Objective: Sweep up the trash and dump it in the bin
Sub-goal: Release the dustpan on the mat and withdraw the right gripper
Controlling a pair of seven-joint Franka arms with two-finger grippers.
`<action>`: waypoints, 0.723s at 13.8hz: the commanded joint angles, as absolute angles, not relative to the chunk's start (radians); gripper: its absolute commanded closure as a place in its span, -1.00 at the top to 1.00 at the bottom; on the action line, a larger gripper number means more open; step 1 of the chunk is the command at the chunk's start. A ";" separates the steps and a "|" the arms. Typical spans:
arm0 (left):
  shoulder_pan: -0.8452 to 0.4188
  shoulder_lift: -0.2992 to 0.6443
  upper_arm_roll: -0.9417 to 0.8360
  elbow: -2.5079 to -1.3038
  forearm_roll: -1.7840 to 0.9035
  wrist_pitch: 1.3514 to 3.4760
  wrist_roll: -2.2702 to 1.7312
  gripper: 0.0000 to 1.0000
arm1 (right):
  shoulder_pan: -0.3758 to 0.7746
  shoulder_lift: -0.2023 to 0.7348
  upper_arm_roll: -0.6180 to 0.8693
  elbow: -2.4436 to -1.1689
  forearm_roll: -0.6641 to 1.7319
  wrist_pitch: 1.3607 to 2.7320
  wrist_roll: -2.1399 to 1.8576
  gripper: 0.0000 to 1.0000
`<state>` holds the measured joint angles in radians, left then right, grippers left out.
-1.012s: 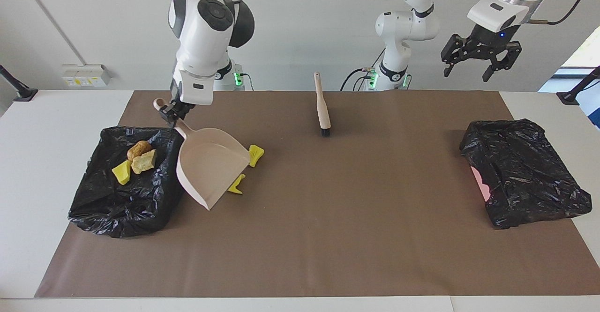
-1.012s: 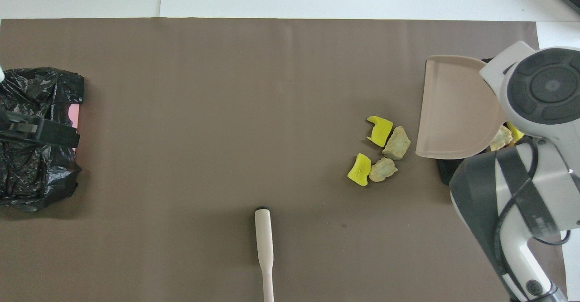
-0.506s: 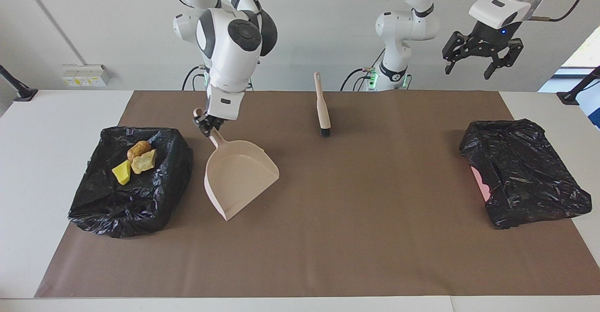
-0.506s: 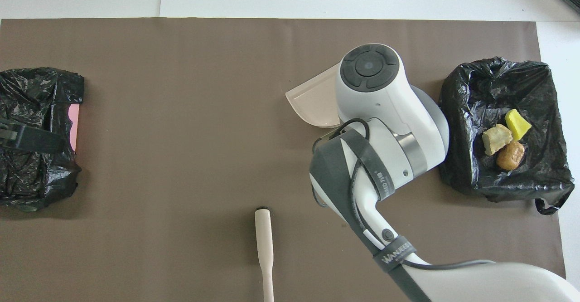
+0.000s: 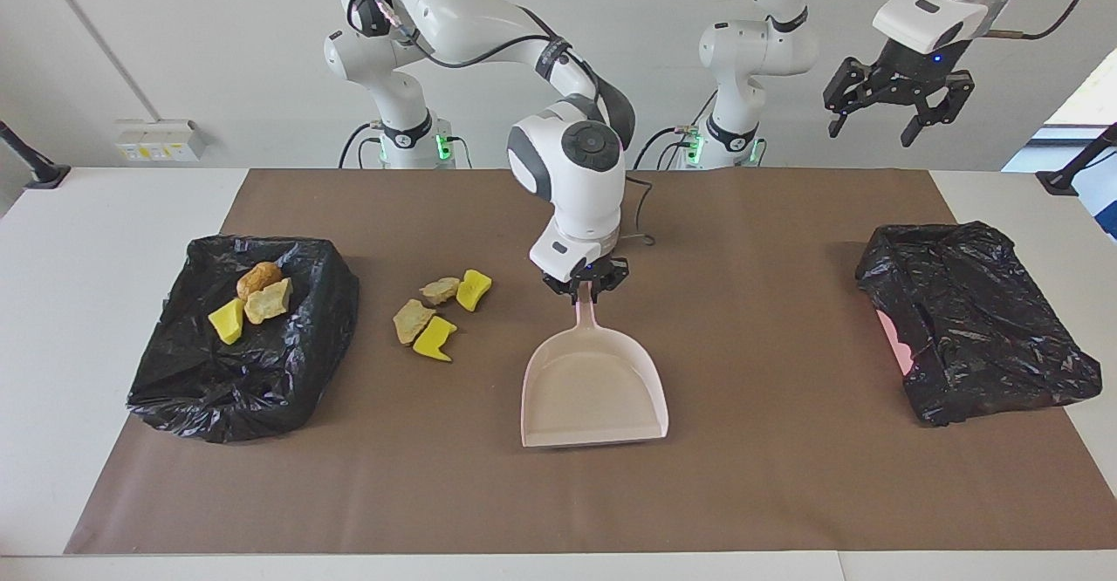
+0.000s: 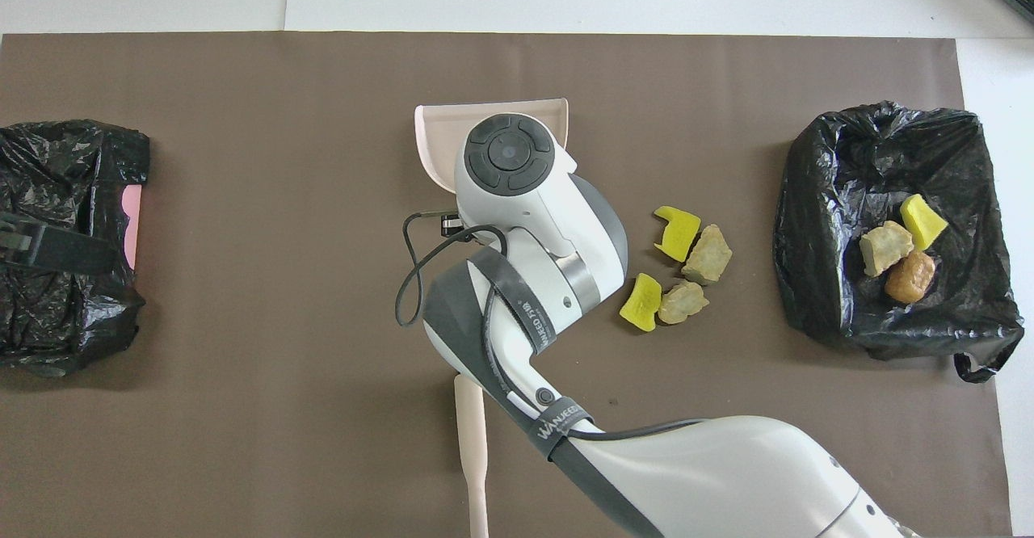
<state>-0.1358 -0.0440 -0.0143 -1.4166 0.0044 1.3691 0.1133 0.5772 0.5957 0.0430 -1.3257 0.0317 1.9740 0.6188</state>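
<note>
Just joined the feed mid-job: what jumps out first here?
The right gripper is shut on the pink dustpan at mid-table. Four yellow and tan lumps lie on the mat between the dustpan and the black bin, which holds three more.

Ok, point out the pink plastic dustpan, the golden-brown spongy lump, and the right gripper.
pink plastic dustpan (image 5: pixel 593 389), facing view, bare pan floor
golden-brown spongy lump (image 5: pixel 258 278), facing view, its top
right gripper (image 5: pixel 585 288), facing view, fingertips on the handle
</note>
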 commanded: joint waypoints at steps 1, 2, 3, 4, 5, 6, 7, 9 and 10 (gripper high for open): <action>-0.140 -0.058 -0.018 -1.423 0.018 1.351 0.120 1.00 | 0.587 0.638 0.047 -1.273 0.074 2.005 0.672 -1.00; -0.141 -0.061 -0.020 -1.427 0.017 1.351 0.120 1.00 | 0.591 0.640 0.049 -1.278 0.077 2.013 0.672 -1.00; -0.141 -0.064 -0.020 -1.430 0.017 1.351 0.120 1.00 | 0.600 0.647 0.051 -1.287 0.086 2.040 0.673 -1.00; -0.143 -0.064 -0.020 -1.431 0.017 1.351 0.118 1.00 | 0.604 0.643 0.051 -1.305 0.093 2.068 0.672 -1.00; -0.141 -0.064 -0.020 -1.430 0.017 1.351 0.118 1.00 | 0.604 0.640 0.052 -1.305 0.092 2.057 0.670 -0.77; -0.143 -0.064 -0.020 -1.430 0.017 1.353 0.117 1.00 | 0.606 0.638 0.052 -1.307 0.092 2.057 0.661 0.22; -0.141 -0.064 -0.020 -1.430 0.017 1.354 0.117 1.00 | 0.610 0.637 0.051 -1.310 0.081 2.059 0.658 0.99; -0.143 -0.064 -0.023 -1.430 0.015 1.355 0.117 1.00 | 0.618 0.599 0.052 -1.344 0.080 2.054 0.649 1.00; -0.143 -0.064 -0.025 -1.430 0.014 1.355 0.117 1.00 | 0.621 0.565 0.052 -1.380 0.080 2.046 0.649 1.00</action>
<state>-0.1372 -0.0462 -0.0227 -1.4170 0.0044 1.3639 0.1133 0.6203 0.6315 0.0463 -1.3107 0.0706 2.0416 0.6578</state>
